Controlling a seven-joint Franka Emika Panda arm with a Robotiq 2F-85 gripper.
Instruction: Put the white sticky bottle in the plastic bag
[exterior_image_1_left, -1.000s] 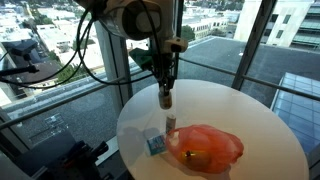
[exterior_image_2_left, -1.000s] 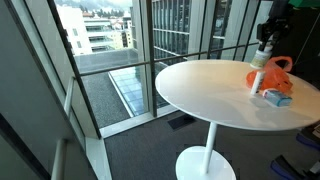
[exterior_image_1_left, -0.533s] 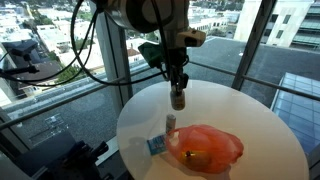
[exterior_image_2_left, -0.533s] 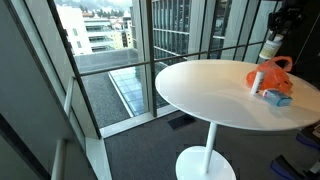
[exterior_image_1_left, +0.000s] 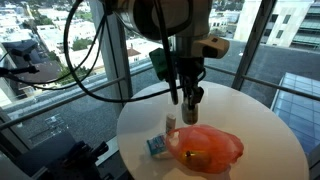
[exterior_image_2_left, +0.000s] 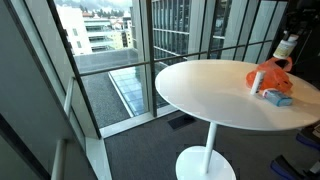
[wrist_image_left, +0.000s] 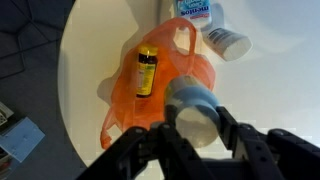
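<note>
High-rise office corner: floor-to-ceiling windows (exterior_image_2_left: 105, 60) over city rooftops (exterior_image_1_left: 35, 45), round white pedestal table (exterior_image_2_left: 205, 92).

In an exterior view the round table (exterior_image_1_left: 270, 135) is close, seen from above. In an exterior view the table (exterior_image_2_left: 200, 90) is far, side-on. The wrist view looks straight down on it.

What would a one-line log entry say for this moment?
tool: shut on white bottle | bottle: held in air over orange plastic bag | bag: on table, yellow bottle inside | step: drop not yet done

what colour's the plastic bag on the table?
The plastic bag is translucent orange; clearest in the wrist view.
</note>
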